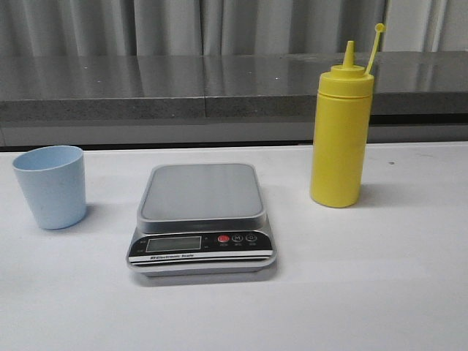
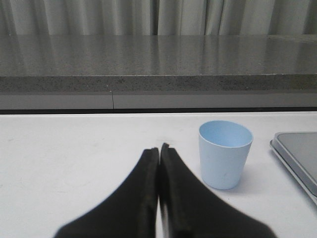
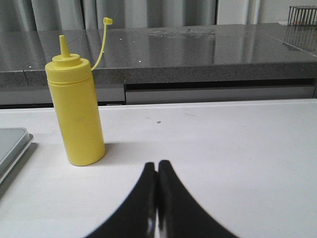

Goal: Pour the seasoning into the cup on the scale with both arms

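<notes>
The pale blue cup [image 1: 50, 186] stands upright and empty on the white table, left of the scale [image 1: 201, 219], whose platform is bare. The tall yellow seasoning bottle [image 1: 341, 135] stands upright to the right of the scale, its cap strap up and nozzle uncovered. Neither arm shows in the front view. In the left wrist view my left gripper [image 2: 159, 148] is shut and empty, near the cup [image 2: 225, 154] and apart from it. In the right wrist view my right gripper [image 3: 157, 163] is shut and empty, short of the bottle [image 3: 76, 110].
A grey stone ledge [image 1: 219, 91] runs along the back of the table, with grey curtains behind it. The scale's edge shows in the left wrist view [image 2: 297, 158] and in the right wrist view [image 3: 12, 148].
</notes>
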{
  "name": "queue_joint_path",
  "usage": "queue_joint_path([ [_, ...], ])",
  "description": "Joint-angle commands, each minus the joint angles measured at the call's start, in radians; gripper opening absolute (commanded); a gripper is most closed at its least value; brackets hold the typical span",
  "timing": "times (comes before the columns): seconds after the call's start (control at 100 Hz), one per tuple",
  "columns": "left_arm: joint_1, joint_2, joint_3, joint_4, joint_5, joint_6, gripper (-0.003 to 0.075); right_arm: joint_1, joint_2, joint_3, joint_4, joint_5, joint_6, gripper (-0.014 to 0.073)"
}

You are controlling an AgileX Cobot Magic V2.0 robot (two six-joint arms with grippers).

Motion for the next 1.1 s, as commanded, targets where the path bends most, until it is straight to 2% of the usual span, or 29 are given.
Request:
queue_joint_path([
  [0.0, 0.001, -0.031, 0.038, 0.0, -0.076, -0.01, -0.002, 0.0, -0.023, -0.015, -0.003, -0.074, -0.007, -0.0068],
  [0.46, 0.001, -0.031, 0.038, 0.0, -0.076, -0.01, -0.002, 0.0, -0.023, -0.015, -0.003, -0.074, -0.007, -0.0068],
  [0.69, 0.001, -0.031, 0.032, 0.0, -0.15, -0.01, -0.002, 0.0, -0.023, -0.015, -0.003, -0.074, -0.007, -0.0068],
  [1.09, 0.001, 0.025, -0.1, 0.0, -0.132, -0.01, -0.002, 0.0, -0.023, -0.015, -0.003, -0.074, -0.007, -0.0068],
])
